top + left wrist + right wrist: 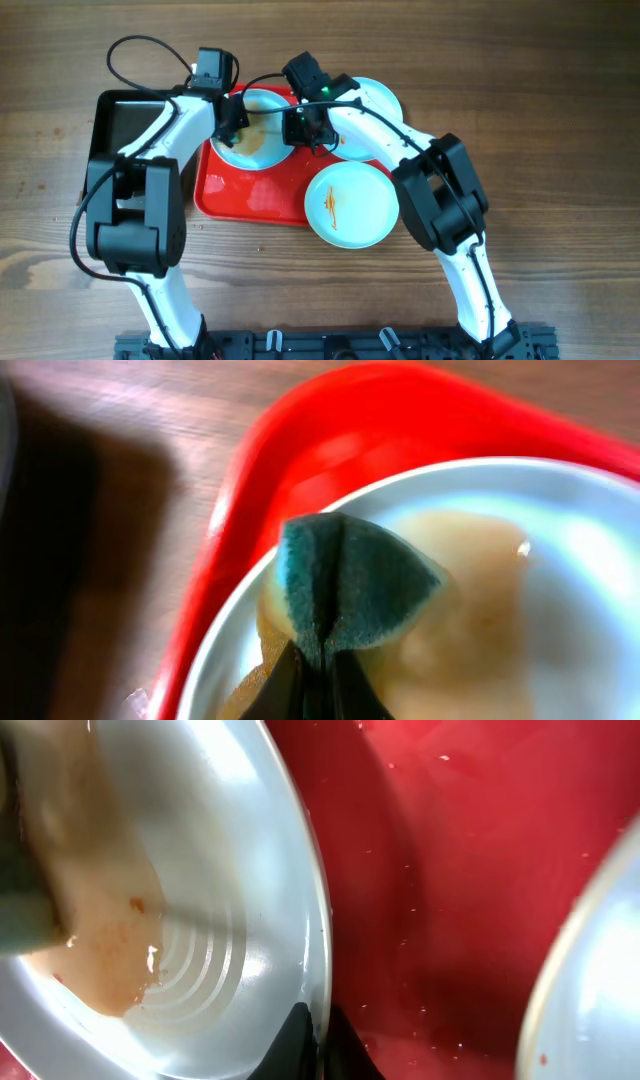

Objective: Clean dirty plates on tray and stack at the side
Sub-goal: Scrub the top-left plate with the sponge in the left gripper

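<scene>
One wooden table [560, 120] carries the red tray [250, 200], with a black tray [125, 115] to its left. Three plates:
- smeared plate [258, 148] in the red tray's far-left corner
- second plate [385, 100] overhanging its far-right corner
- streaked plate [350, 205] (orange marks) across its near-right edge

Teal sponge [350, 585] rests on the smear, with the left hand [315, 685] clenched on it. Right hand [320, 1045] pinches the smeared plate's rim.
</scene>
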Tool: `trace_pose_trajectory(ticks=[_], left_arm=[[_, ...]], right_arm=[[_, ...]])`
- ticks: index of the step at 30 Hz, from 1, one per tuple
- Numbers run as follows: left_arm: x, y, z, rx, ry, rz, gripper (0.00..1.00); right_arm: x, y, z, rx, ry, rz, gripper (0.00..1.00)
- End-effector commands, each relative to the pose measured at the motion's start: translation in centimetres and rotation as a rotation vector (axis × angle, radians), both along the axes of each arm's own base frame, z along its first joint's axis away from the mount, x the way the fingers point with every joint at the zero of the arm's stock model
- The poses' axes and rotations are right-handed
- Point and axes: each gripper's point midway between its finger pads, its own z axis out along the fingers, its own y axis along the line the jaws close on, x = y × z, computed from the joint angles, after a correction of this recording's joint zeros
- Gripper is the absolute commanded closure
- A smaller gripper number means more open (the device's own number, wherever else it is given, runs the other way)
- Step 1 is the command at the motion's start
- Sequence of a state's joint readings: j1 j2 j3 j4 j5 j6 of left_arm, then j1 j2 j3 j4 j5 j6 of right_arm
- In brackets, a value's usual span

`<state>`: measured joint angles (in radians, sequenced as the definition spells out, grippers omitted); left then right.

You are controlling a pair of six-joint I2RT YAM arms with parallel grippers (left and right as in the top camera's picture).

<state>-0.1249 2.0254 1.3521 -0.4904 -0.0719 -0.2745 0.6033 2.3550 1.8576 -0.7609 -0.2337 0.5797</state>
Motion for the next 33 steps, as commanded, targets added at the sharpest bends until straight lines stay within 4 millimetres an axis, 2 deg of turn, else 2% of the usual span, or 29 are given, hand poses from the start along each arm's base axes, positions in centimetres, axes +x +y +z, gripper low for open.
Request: trace_pose_trajectory(ticks=[1,3,6,10,11,15,18,20,23,25,27,30,32,33], left_arm=[[-0.1,-3.7,-1.1,-0.189,0.015,-0.120,0.96],[-0.3,-4.9,-0.9,-0.242,0.016,-0.169,0.96],[-1.6,-7.1,-0.5,-0.356,0.051,-0.270,0.96],[-4.2,-6.6,-1.5,-0.361,0.179,-0.208,0.96],[-5.2,-5.7,-2.0,-0.335,0.233,-0.121,0.96],[-7.6,-3.7,-2.9,-0.255,0.348,0.039,0.96],[-7.5,-1.3,-3.2,-0.131,0.337,0.128,0.96],[-7.1,1.1,-3.2,-0.007,0.300,0.190,0.96],[-6.8,4.5,-2.6,0.181,0.257,0.256,0.96],[-7.3,7.1,-1.7,0.324,0.241,0.330,0.96],[-7.9,7.6,-1.5,0.360,0.256,0.336,0.96],[-8.9,6.4,-2.0,0.305,0.318,0.298,0.96],[-9.7,4.0,-2.8,0.181,0.388,0.195,0.96],[-10.4,1.9,-3.2,0.075,0.434,0.121,0.96]], right_arm=[[-1.2,-0.1,-1.9,-0.031,0.036,0.039,0.96],[-1.2,-0.1,-1.9,-0.031,0.037,0.040,0.96],[-1.2,-0.1,-1.9,-0.030,0.038,0.040,0.96],[-2.2,0.5,-1.7,0.007,0.084,0.056,0.96],[-2.5,0.5,-1.7,0.013,0.102,0.060,0.96],[-4.1,-0.1,-1.9,-0.004,0.172,0.063,0.96],[-4.2,-0.2,-1.9,-0.009,0.179,0.062,0.96],[-4.2,-0.2,-1.9,-0.008,0.176,0.063,0.96],[-4.1,-0.2,-1.9,-0.010,0.172,0.061,0.96],[-4.0,-0.2,-1.9,-0.011,0.169,0.061,0.96],[-4.0,-0.2,-1.9,-0.011,0.169,0.060,0.96],[-3.9,-0.2,-1.9,-0.010,0.165,0.061,0.96],[-3.8,-0.2,-1.9,-0.011,0.159,0.059,0.96],[-3.8,-0.2,-1.9,-0.012,0.157,0.057,0.96]])
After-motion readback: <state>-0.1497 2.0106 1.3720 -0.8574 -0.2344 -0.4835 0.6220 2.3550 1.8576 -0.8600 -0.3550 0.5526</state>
